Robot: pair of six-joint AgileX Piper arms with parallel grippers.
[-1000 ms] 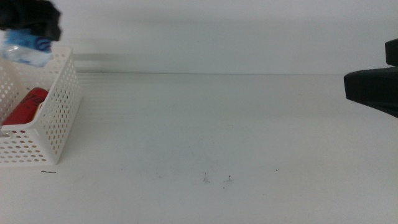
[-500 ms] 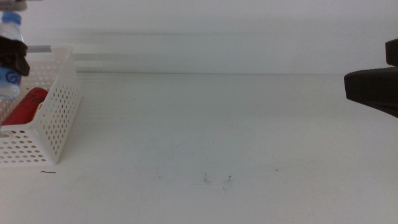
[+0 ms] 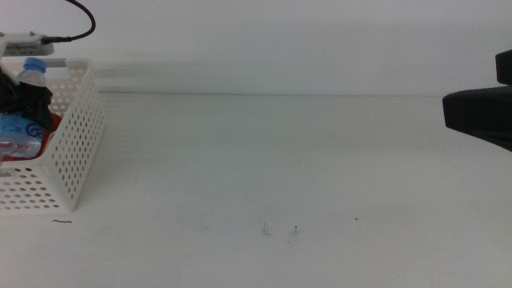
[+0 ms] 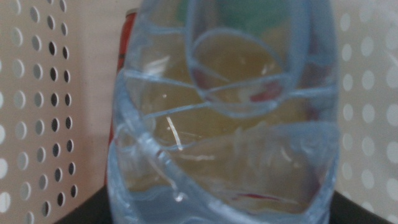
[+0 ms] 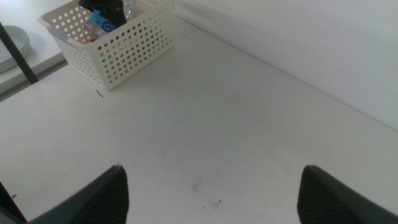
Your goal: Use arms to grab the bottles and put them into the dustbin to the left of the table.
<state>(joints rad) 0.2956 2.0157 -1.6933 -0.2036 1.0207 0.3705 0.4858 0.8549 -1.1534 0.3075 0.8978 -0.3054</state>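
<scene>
The white perforated dustbin [image 3: 76,136] stands at the table's [image 3: 280,160] left edge. My left gripper [image 3: 24,98] is down inside it, shut on the clear blue-capped water bottle [image 3: 20,128], whose cap [image 3: 34,64] sticks up above the rim. In the left wrist view the water bottle [image 4: 224,137] fills the picture between the dustbin's walls [image 4: 31,93]. A red can [image 4: 126,43] lies behind it, and yellow and green tints show through the plastic. My right gripper [image 5: 214,199] hovers open over the right of the table, far from the dustbin [image 5: 130,46].
The right arm [image 3: 480,116] juts in at the middle view's right edge. A few dark specks [image 3: 280,230] mark the tabletop near the front. Beyond the table's left end, the right wrist view shows white plates [image 5: 12,43] and a dark pole [image 5: 18,56].
My left gripper has brought the water bottle down from above the dustbin's rim into the dustbin, where it now covers most of the red can. The right arm has not moved.
</scene>
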